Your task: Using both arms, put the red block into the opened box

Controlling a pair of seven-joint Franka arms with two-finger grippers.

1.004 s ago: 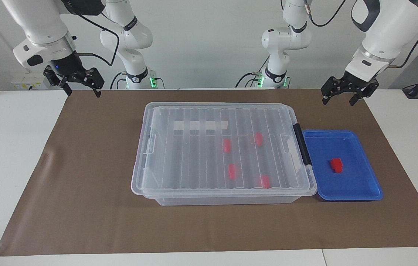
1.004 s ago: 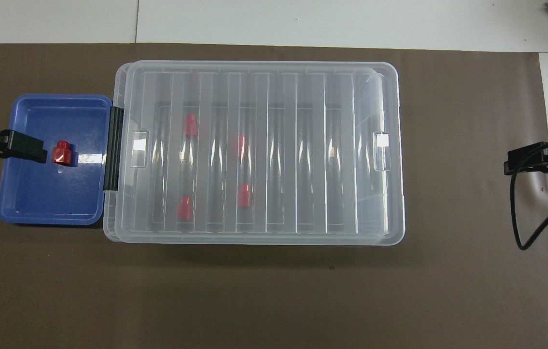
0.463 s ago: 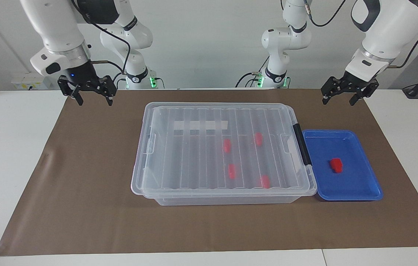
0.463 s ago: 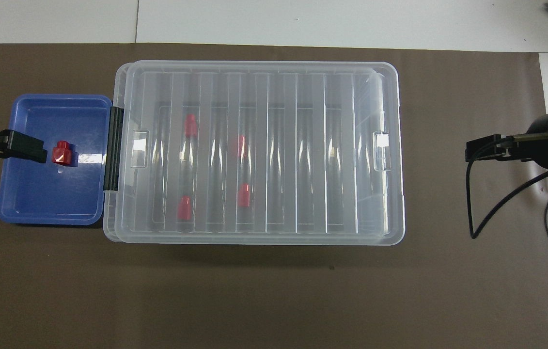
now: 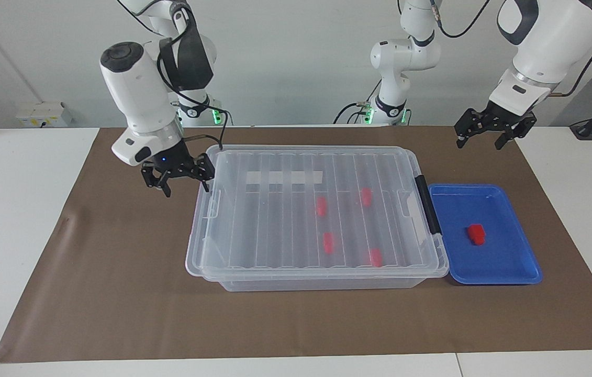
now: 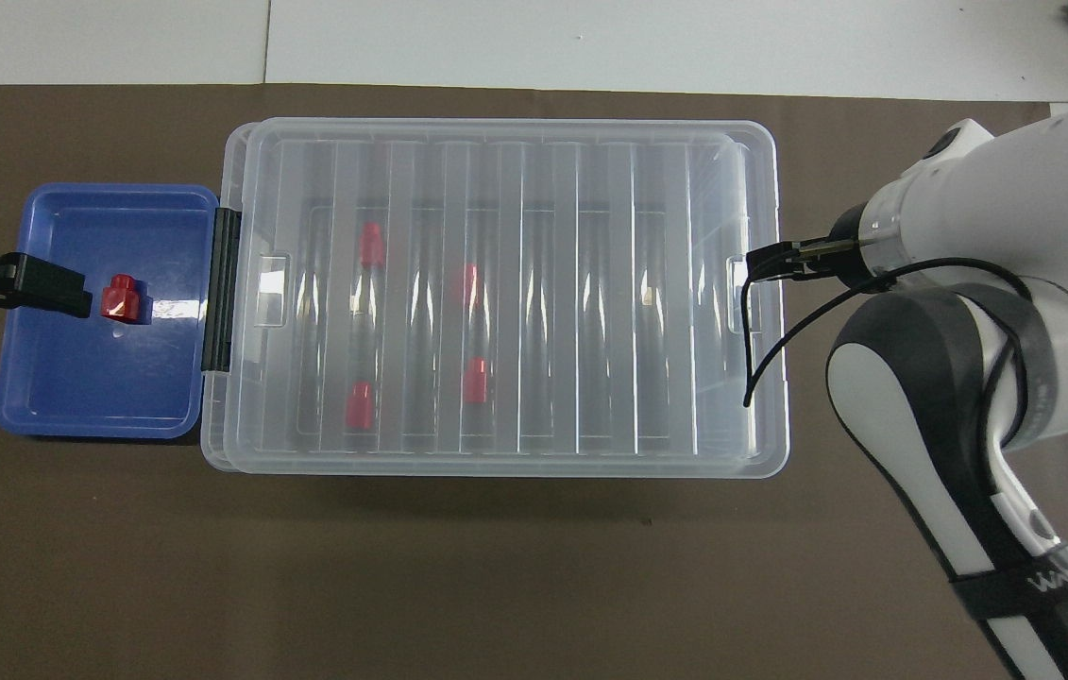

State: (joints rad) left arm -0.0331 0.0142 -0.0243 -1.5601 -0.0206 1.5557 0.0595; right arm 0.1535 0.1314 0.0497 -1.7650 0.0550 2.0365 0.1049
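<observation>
One red block lies in the blue tray. The clear box stands mid-mat with its ribbed lid on and several more red blocks showing through it. Its black clip handle faces the tray. My right gripper is open, raised over the box's end toward the right arm, clear of the lid's rim. My left gripper waits open, raised over the tray's outer end, holding nothing.
A brown mat covers the table under the box and tray. The green-lit bases of my two white arms stand at the robots' edge. A black cable loops from the right wrist over the box's end.
The right arm has swung in from its end of the table and come down toward the box's end. The left arm, the box and the blocks have not moved.
</observation>
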